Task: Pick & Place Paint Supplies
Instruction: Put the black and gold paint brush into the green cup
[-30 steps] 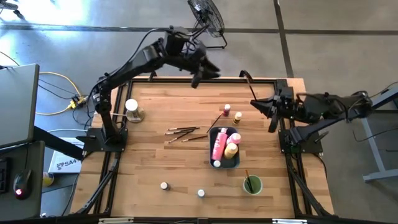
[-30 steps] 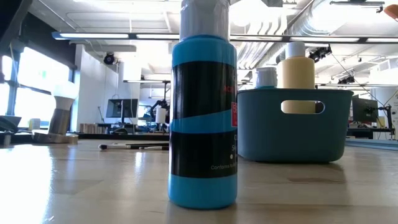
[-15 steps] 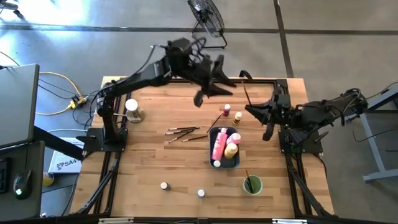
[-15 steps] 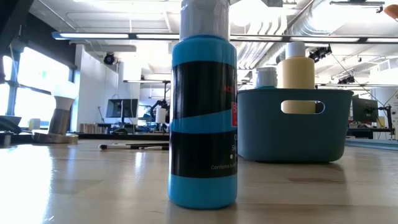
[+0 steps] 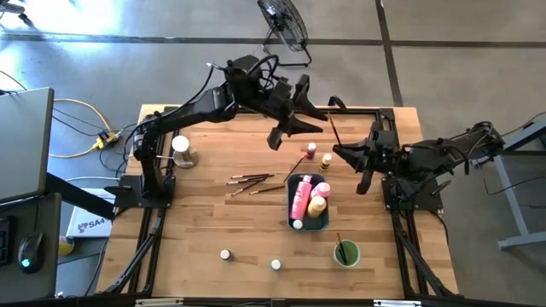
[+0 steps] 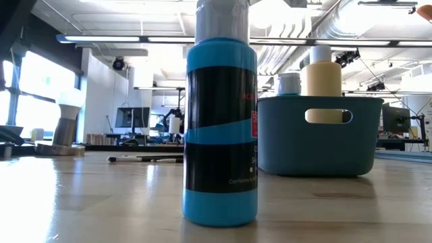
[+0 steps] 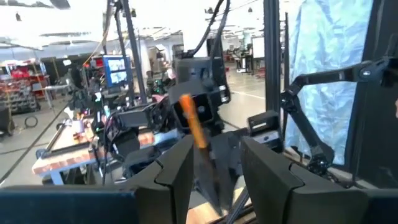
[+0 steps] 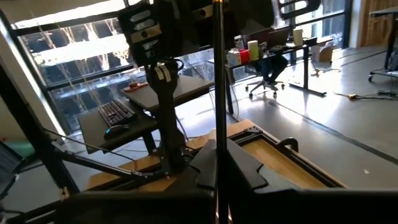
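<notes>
My right gripper (image 5: 341, 153) reaches in from the table's right, raised above the board, and is shut on a thin paintbrush (image 5: 334, 124). My left gripper (image 5: 294, 130) hovers open over the far middle and faces the right arm. In the left wrist view the brush (image 7: 194, 127) shows past the gap between the left fingers, apart from them. The blue-grey tray (image 5: 324, 223) holds a pink bottle (image 5: 300, 198), a yellow bottle (image 5: 317, 205) and a small jar (image 5: 297, 224). Several brushes (image 5: 252, 181) lie on the wood. My right gripper pinches the paintbrush's thin shaft (image 8: 216, 149) between its two shut fingers. The fingers come level from the table's right and lie across the brush. The brush is lifted clear of the table, its long free part (image 5: 331, 107) reaching toward the far edge.
Two small bottles (image 5: 318, 154) stand just beyond the tray. A green cup (image 5: 346, 253) with a brush in it stands near right. Two jars (image 5: 225, 254) (image 5: 275, 265) sit near the front edge; one (image 6: 221, 128) fills the low view. A white-topped object (image 5: 181, 149) stands far left.
My left gripper has swung along the far edge toward the table's right, closing on the right arm, and has tipped up toward level. My right gripper has shifted a little toward the table's middle with the brush still held clear of the table.
</notes>
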